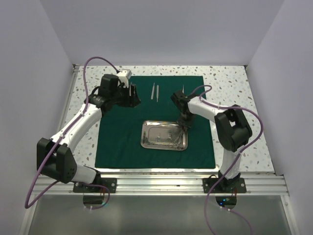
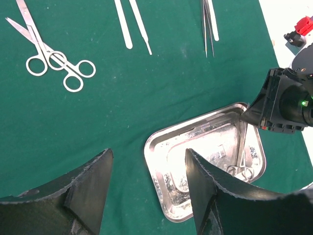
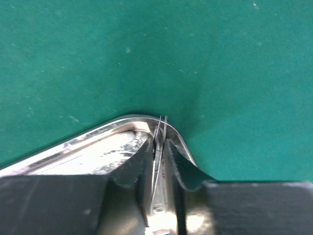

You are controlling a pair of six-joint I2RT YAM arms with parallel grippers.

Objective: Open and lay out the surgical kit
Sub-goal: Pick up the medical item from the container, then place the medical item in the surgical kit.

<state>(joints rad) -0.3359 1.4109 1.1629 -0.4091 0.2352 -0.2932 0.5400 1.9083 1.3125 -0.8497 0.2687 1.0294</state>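
**A:** From above, how far along is the kit?

**B:** Well on, I'd judge. The drape (image 1: pixel 117 137) lies open and flat on the desk (image 1: pixel 230 83). The tray (image 1: pixel 151 138) sits uncovered near its middle, and tweezers (image 1: pixel 154 92) are set out toward the far edge. What is left seems to be the pieces lying in the tray.

**A:** And the arms?

**B:** The left gripper (image 1: pixel 132 94) hangs over the far left of the cloth. The right gripper (image 1: pixel 184 126) is down at the tray's far right corner. From up there I can't read how far either one is open.

**A:** Does the left wrist camera help?

**B:** It does — its gripper stands wide apart with nothing between the fingers. It also shows what the top view blurs. Two pairs of scissors (image 2: pixel 54 61) overlap on the cloth, with more slim pieces in a row beside them. A ring-handled instrument (image 2: pixel 243 169) lies in the tray, its slim end reaching toward the right gripper.

**A:** And the right wrist?

**B:** Only there do you see the work itself. The fingers are narrowed to a slit about a thin silver instrument (image 3: pixel 163 120) — perhaps that same piece — at the tray's rounded corner. Whether the pads truly pinch it, I cannot tell.
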